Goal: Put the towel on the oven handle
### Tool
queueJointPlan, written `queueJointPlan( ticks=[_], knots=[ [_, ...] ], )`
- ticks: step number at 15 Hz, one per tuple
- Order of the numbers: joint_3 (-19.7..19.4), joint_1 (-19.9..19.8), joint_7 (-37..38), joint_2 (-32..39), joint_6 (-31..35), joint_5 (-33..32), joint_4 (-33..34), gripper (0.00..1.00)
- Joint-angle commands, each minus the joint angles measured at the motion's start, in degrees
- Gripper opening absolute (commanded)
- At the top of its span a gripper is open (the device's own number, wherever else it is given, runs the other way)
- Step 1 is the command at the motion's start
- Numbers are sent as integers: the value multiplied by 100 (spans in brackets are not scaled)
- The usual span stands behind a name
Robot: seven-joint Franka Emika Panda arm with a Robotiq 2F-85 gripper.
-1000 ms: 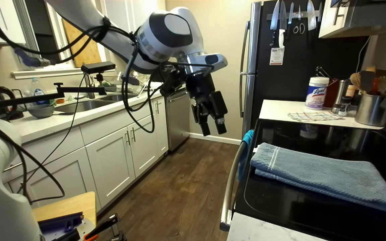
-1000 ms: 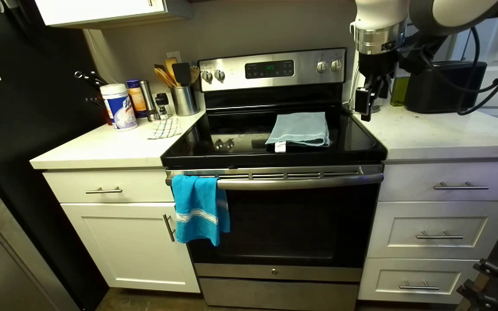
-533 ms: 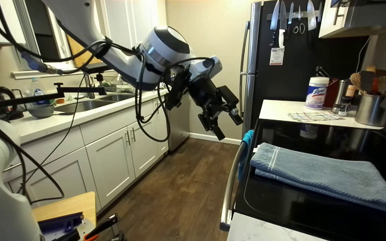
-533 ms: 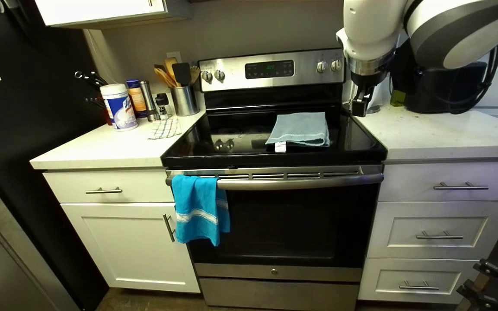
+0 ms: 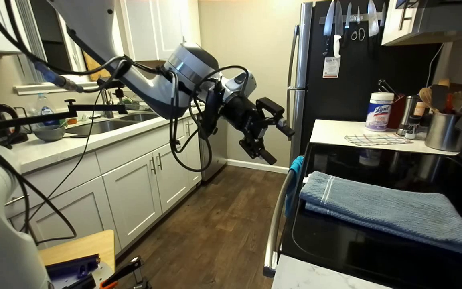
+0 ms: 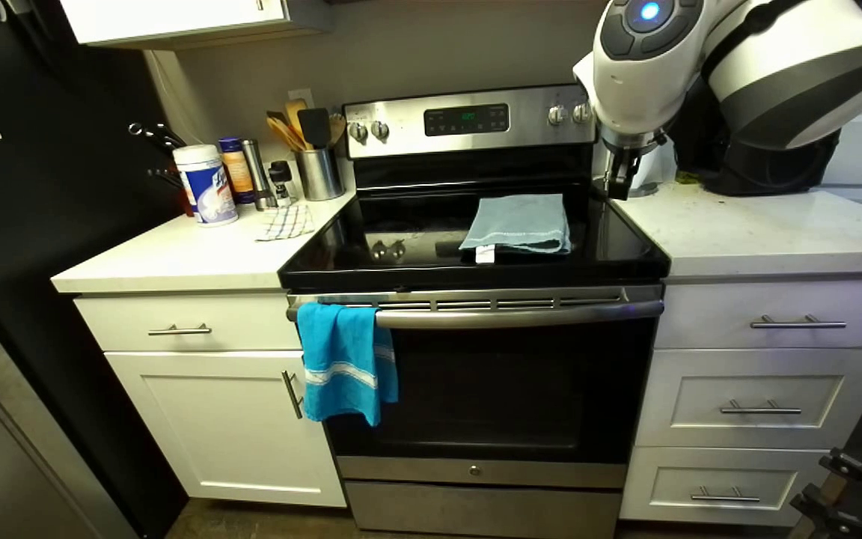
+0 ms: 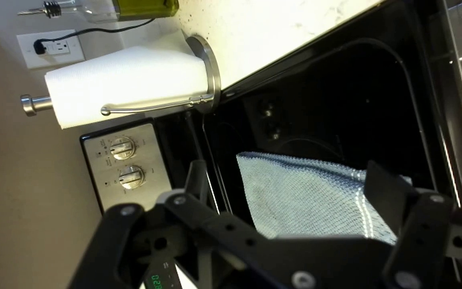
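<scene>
A folded grey-blue towel (image 5: 387,210) with white stripes lies on the black cooktop. It also shows in an exterior view (image 6: 521,224) and in the wrist view (image 7: 307,200). The steel oven handle (image 6: 521,319) runs along the oven front and also shows in an exterior view (image 5: 273,235). My gripper (image 5: 277,143) is open and empty, in the air, tilted toward the stove and apart from the towel. In the wrist view the towel shows between the spread fingers (image 7: 383,196). In an exterior view the gripper (image 6: 616,186) is partly hidden by the arm.
A bright blue towel (image 6: 345,367) hangs at one end of the handle. A paper towel roll (image 7: 130,82) and oil bottle (image 7: 142,9) stand on the counter beside the stove. Across the stove are a wipes canister (image 5: 379,112) and a utensil holder (image 5: 444,131).
The gripper has stayed at about the same height and has swung from pointing down to tilting toward the stove. Its fingers show farther apart in an exterior view. The towels have not moved.
</scene>
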Motion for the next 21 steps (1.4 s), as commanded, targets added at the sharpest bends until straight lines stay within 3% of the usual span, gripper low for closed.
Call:
queueJointPlan(
  ticks=[1,6,9,15,21],
  knots=[
    [-121,134,-5,4,-31,-1,11,100],
    [-124,133,-5,4,-32,-1,11,100],
    [-101,163,291,101,-37,-341,121,100],
    [-143,282,374,976,239,-1469,983,100],
    [-139,321,126,1885,893,-1661,1747,100]
  ],
)
